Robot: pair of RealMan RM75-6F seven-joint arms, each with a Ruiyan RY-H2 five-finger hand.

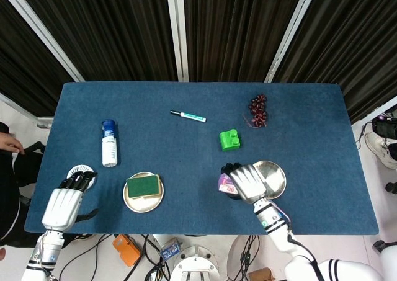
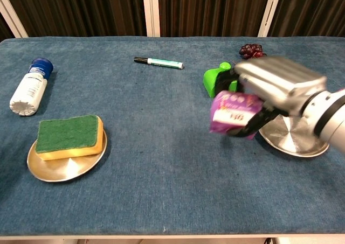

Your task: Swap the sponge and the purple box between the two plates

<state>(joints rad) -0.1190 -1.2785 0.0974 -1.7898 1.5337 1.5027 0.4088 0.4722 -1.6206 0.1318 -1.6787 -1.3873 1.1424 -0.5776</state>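
The purple box (image 2: 233, 113) hangs tilted above the cloth, gripped by my right hand (image 2: 277, 85) just left of the empty steel plate (image 2: 294, 139). From the head view the box (image 1: 224, 183) peeks out left of the right hand (image 1: 246, 183), beside that plate (image 1: 273, 177). The green-topped yellow sponge (image 2: 69, 136) lies on the other steel plate (image 2: 64, 167) at the front left. My left hand (image 1: 62, 203) hovers at the table's front left corner, holding nothing, well left of the sponge (image 1: 143, 185).
A white bottle with a blue cap (image 1: 109, 142) lies at the left. A green-and-white marker (image 1: 188, 115), a green toy brick (image 1: 229, 139) and a bunch of dark grapes (image 1: 258, 110) lie further back. A small white round object (image 1: 79, 169) sits by the left fingertips.
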